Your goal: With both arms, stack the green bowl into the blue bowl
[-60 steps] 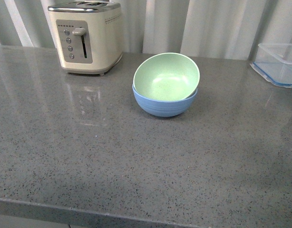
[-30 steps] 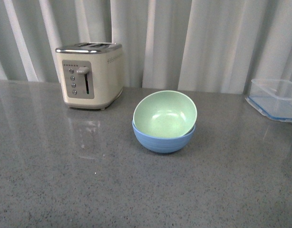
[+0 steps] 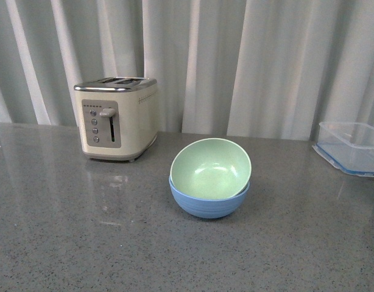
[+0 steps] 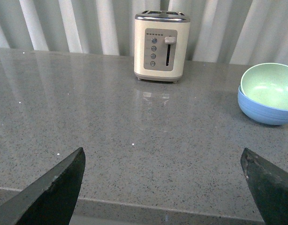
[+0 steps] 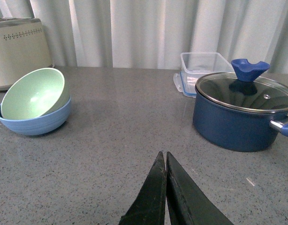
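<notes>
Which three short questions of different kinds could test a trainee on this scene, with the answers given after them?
1. True or false: the green bowl sits level inside the blue bowl.
2. Which gripper is open? A) the left gripper B) the right gripper
3. Fill in: the pot in the right wrist view wears a glass ____.

Key
1. False: it rests in the blue bowl but tilted, with one edge raised.
2. A: its fingers stand wide apart, while the right gripper's fingers are closed together on nothing.
3. lid, with a blue knob.
</notes>
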